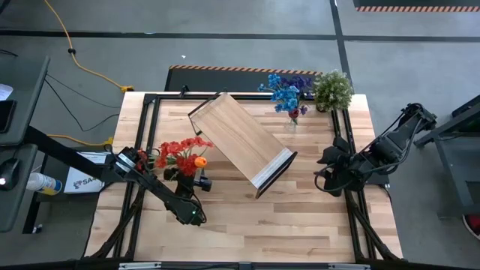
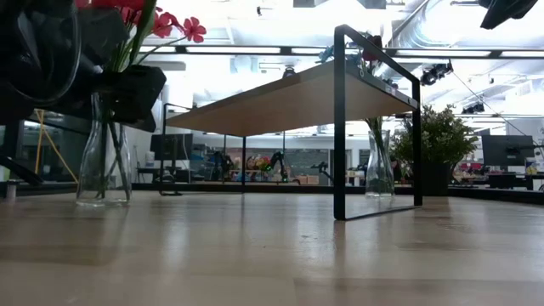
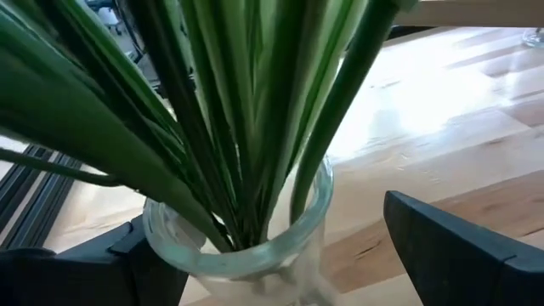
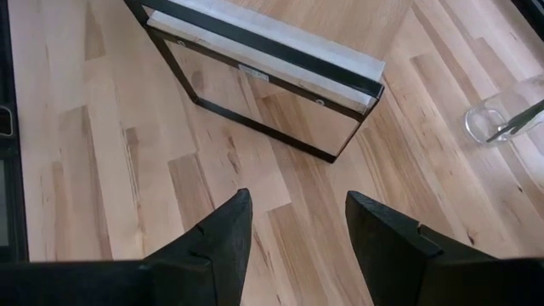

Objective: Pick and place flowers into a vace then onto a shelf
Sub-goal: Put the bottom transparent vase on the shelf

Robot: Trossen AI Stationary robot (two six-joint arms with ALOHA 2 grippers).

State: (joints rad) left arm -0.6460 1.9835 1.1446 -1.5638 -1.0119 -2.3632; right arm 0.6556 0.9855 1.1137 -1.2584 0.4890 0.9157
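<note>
Green stems (image 3: 246, 127) in glass vase (image 3: 255, 255)

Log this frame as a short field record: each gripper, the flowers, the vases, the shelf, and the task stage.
left gripper: open, fingers either side of the glass vase neck
red and orange flowers: stems inside that vase
right gripper: open, empty, above bare table near the shelf's end
blue and purple flowers: in a second vase beside the potted plant
shelf: standing on the table, nothing on top
stage: flowers in vases, none on shelf yet
</note>
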